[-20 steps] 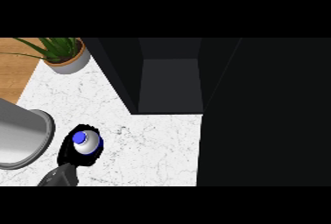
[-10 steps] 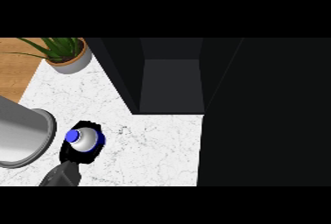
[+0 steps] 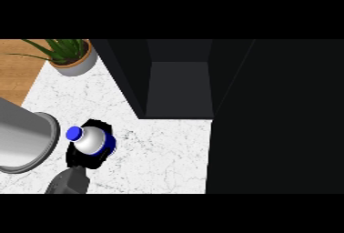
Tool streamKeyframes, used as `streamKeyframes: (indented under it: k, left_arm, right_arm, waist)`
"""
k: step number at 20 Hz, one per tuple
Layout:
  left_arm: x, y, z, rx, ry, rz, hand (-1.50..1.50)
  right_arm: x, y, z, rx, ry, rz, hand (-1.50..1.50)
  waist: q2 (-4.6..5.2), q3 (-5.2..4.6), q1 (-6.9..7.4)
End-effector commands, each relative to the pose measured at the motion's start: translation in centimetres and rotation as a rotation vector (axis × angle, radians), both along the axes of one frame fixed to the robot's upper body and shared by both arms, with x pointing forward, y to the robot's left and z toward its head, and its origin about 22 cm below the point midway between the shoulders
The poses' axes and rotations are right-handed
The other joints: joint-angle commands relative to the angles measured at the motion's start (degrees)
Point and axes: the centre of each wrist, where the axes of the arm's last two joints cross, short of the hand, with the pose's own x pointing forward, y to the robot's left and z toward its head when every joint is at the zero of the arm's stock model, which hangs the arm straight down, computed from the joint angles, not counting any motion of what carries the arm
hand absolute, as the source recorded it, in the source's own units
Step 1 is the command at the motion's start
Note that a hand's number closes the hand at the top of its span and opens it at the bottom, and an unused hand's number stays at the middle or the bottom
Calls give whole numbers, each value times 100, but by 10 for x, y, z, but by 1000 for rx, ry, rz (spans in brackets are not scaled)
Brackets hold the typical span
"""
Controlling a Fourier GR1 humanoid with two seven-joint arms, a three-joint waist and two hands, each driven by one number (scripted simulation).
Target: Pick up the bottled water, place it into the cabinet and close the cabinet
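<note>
Drifting rightward since a moment ago, the left hand (image 3: pixel 86 157) is curling round the bottle (image 3: pixel 91 140) over the counter (image 3: pixel 161 154) beside the grey pot (image 3: pixel 23 136), carrying it, and next needs to be swinging right into the open cabinet (image 3: pixel 178 91).

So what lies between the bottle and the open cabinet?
Head view: only bare counter between bottle, held in the left hand, and cabinet.
</note>
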Motion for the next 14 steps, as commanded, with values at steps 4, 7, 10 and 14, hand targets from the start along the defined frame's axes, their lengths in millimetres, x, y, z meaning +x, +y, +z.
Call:
streamKeyframes:
  k: [4,7,10,14]
  left_arm:
    - [2,-48,53,23,-84,-26,150]
    - [26,-70,65,86,-104,-17,150]
    - [14,-95,88,80,-108,-41,150]
    - [42,-109,140,127,-112,-33,150]
  right_arm:
    - [-4,14,-5,22,13,24,-150]
    - [-7,9,0,17,5,39,-150]
    - [4,23,4,12,-1,24,-150]
    - [-4,7,-2,14,-1,16,-150]
  waist:
    - [0,-2,-26]
    - [18,-6,-84]
    - [12,-5,-51]
    - [9,-2,-66]
